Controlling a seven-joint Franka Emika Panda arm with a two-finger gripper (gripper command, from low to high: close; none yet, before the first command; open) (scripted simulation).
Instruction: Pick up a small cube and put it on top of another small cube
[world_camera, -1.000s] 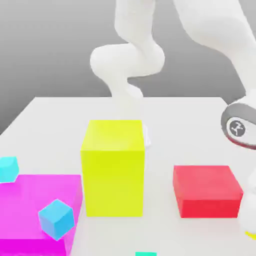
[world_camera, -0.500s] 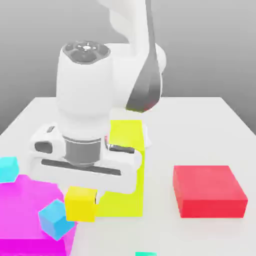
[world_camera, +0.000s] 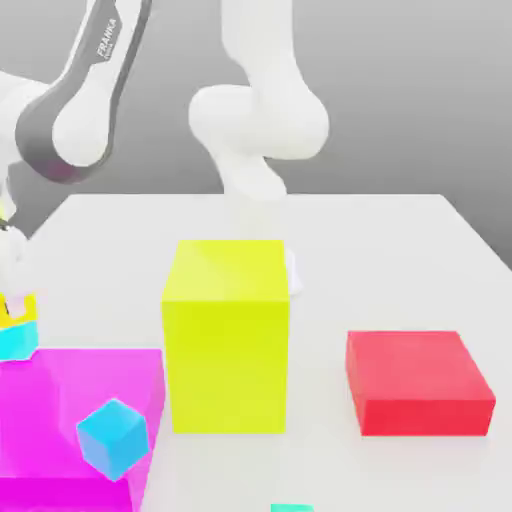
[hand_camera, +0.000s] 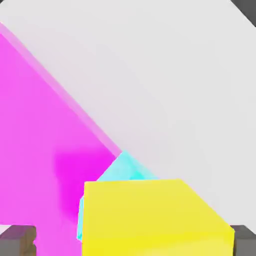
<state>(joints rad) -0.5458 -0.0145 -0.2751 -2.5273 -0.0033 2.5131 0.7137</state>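
The small yellow cube (world_camera: 22, 306) rests on top of the small cyan cube (world_camera: 18, 339) at the exterior view's far left, on the back edge of the magenta block. My gripper (world_camera: 8, 268) hangs right above them at the frame's edge. In the hand view the yellow cube (hand_camera: 150, 215) lies close below the hand, with the cyan cube (hand_camera: 127, 169) peeking out from under it. My gripper (hand_camera: 132, 241) is open: one dark fingertip (hand_camera: 20, 240) stands clear of the yellow cube, and the other sits at the cube's opposite side.
A tall yellow block (world_camera: 228, 335) stands mid-table, with a flat red block (world_camera: 418, 382) to the exterior view's right. A sky-blue cube (world_camera: 112, 437) sits on the wide magenta block (world_camera: 60, 400). A teal-green cube (world_camera: 292, 507) shows at the front edge.
The arm carried the yellow cube from the exterior view's right across to the far left. It now sits on the cyan cube, and the jaws have opened.
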